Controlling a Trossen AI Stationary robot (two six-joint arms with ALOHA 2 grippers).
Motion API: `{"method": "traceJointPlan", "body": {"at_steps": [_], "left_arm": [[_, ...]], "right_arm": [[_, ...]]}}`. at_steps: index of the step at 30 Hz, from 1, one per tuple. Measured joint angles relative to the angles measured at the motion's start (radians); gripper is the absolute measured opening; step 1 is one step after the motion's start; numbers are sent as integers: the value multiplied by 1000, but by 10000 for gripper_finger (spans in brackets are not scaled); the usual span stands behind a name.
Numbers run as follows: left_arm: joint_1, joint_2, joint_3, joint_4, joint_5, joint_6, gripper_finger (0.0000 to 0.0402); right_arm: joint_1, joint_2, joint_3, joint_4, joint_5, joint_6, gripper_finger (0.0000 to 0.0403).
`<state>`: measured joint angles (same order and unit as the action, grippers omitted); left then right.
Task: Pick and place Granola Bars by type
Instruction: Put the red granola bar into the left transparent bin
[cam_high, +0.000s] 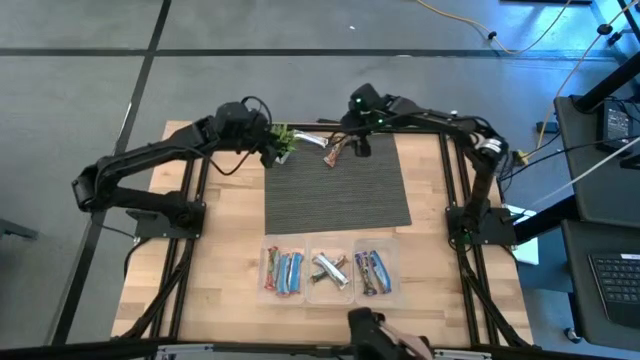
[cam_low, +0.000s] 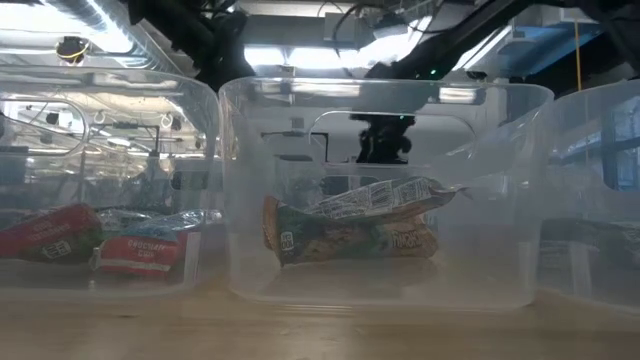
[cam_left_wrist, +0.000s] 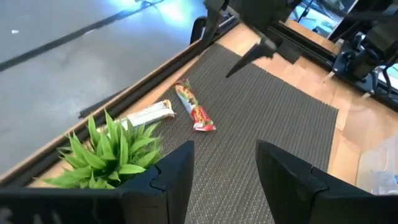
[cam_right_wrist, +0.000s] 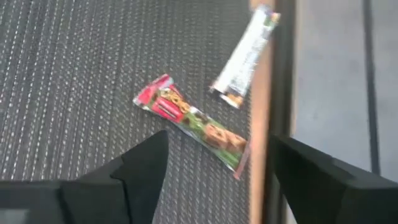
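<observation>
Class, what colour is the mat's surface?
Dark grey, finely ribbed mat; right wrist view shows it best.

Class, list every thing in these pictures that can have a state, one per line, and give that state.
Red-and-green granola bar: lying flat on the mat, not held.
White granola bar: lying flat at the mat's edge, not held.
Left bin: holds red and blue bars.
Middle bin: holds a silver bar and a green-and-brown bar.
Right bin: holds a dark bar and a blue bar.
Potted plant: upright.
Right gripper: open, above the red-and-green bar.
Left gripper: open, beside the plant.
</observation>
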<state>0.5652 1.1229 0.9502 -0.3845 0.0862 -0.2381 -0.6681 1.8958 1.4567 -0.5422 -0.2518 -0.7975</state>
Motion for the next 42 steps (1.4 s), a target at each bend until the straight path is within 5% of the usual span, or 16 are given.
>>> {"method": "traceJointPlan", "body": {"at_steps": [7, 30, 42], "left_arm": [[0, 0, -24, 10, 0, -13, 166], [0, 1, -28, 15, 1, -27, 170], [0, 1, -28, 15, 0, -29, 170]], "right_arm": [[42, 101, 30, -2, 110, -50, 279], [99, 257, 40, 76, 191, -179, 232], [101, 270, 76, 36, 267, -176, 122]]}}
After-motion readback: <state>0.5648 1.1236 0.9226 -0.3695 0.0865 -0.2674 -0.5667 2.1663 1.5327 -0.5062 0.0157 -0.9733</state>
